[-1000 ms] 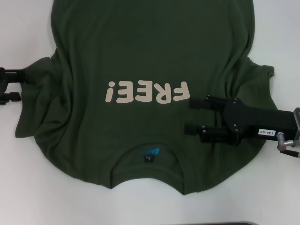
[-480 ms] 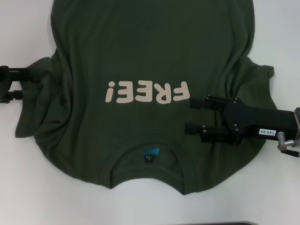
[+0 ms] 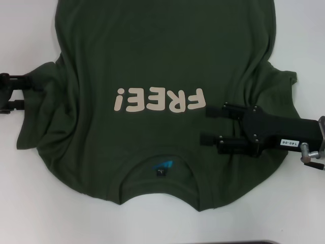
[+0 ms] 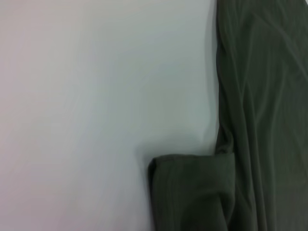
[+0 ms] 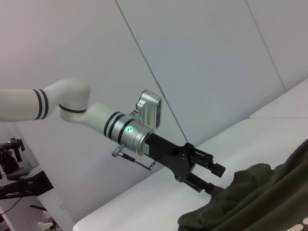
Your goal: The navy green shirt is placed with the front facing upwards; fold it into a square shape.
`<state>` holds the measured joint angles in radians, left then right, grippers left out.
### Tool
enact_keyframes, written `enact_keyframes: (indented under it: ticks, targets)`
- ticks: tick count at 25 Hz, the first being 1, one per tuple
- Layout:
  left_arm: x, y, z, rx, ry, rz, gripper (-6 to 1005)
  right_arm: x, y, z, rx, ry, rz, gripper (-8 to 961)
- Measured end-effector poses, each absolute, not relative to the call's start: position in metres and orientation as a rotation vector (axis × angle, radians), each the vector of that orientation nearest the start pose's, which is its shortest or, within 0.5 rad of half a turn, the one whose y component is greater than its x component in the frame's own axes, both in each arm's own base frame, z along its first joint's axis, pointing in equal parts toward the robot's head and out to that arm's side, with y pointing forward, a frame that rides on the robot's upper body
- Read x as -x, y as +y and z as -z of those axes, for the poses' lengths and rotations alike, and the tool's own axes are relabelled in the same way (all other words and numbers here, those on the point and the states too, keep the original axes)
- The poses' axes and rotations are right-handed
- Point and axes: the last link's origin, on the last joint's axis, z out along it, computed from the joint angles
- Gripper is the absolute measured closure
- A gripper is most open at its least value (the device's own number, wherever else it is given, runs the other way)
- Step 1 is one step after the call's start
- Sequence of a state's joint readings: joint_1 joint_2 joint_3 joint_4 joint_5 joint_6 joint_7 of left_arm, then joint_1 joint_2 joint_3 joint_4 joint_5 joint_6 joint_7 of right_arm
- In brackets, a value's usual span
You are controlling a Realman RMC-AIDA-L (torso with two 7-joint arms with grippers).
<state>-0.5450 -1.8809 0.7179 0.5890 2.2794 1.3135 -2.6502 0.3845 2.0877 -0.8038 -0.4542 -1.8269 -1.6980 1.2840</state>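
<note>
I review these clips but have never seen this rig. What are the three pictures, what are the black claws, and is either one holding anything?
A two-armed robot stands at a white table. The head view looks down at a navy green shirt lying front up, "FREE!" lettering showing. The other two pictures come from cameras on the wrists. The right gripper hovers open over the shirt beside the lettering, holding nothing. The left gripper is at the edge of a sleeve, open there; the right wrist view shows it from farther off. The left wrist view shows only cloth and table.
</note>
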Motion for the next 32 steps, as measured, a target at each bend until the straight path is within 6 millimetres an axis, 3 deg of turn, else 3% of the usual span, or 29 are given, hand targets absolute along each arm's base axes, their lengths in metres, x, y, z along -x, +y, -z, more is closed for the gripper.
enact_keyframes:
  ticks: [32]
  targets:
    - [0.3417, 0.3562, -0.0533, -2.238, 2.623, -0.455, 252, -0.2787, 0.2556, 0.0342, 2.752, 0.836, -1.036, 59]
